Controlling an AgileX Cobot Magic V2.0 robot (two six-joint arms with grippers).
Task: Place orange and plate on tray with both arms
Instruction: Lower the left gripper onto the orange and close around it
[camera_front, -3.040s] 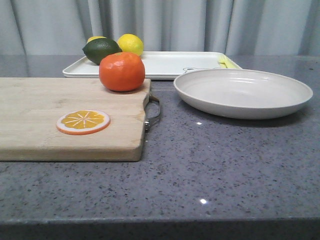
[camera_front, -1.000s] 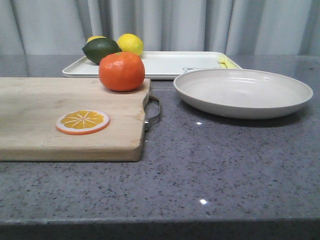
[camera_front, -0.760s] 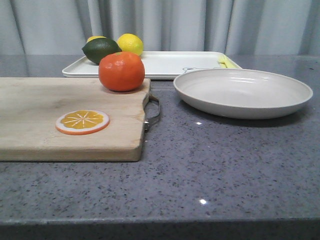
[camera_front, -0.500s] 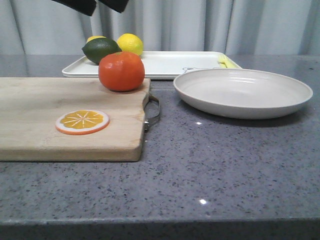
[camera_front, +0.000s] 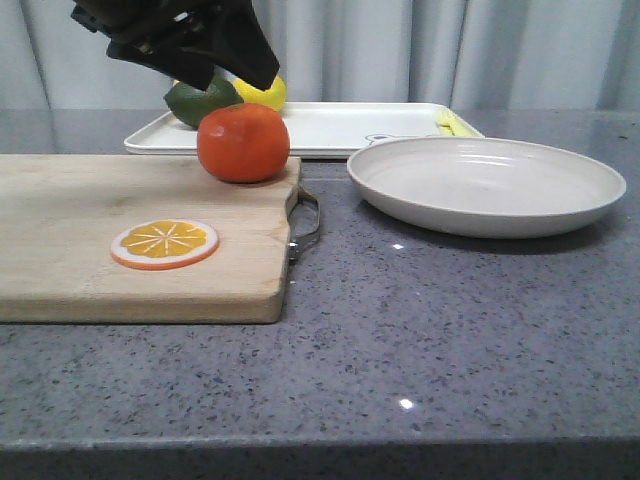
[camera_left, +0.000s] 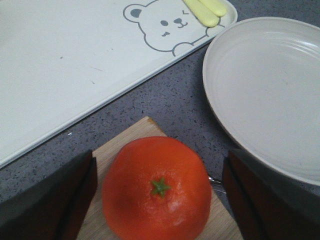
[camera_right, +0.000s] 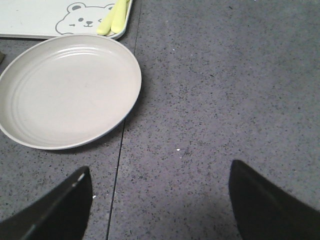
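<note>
The orange (camera_front: 243, 142) sits on the far right corner of a wooden cutting board (camera_front: 120, 240). My left gripper (camera_front: 228, 75) hangs open just above it. In the left wrist view its dark fingers (camera_left: 52, 200) stand on either side of the orange (camera_left: 157, 187) without touching it. The beige plate (camera_front: 486, 185) lies on the counter to the right, in front of the white tray (camera_front: 340, 128). My right gripper (camera_right: 160, 210) is open over bare counter beside the plate (camera_right: 70, 90); the front view does not show it.
A dark lime (camera_front: 195, 100) and a yellow lemon (camera_front: 265, 95) rest on the tray's left end, behind the left gripper. An orange slice disc (camera_front: 165, 244) lies on the board. Pale yellow pieces (camera_left: 205, 9) lie at the tray's right end by a bear print (camera_left: 162, 25).
My left gripper has come down into the front view from the top left, to just above the orange. Orange, plate and tray have not moved.
</note>
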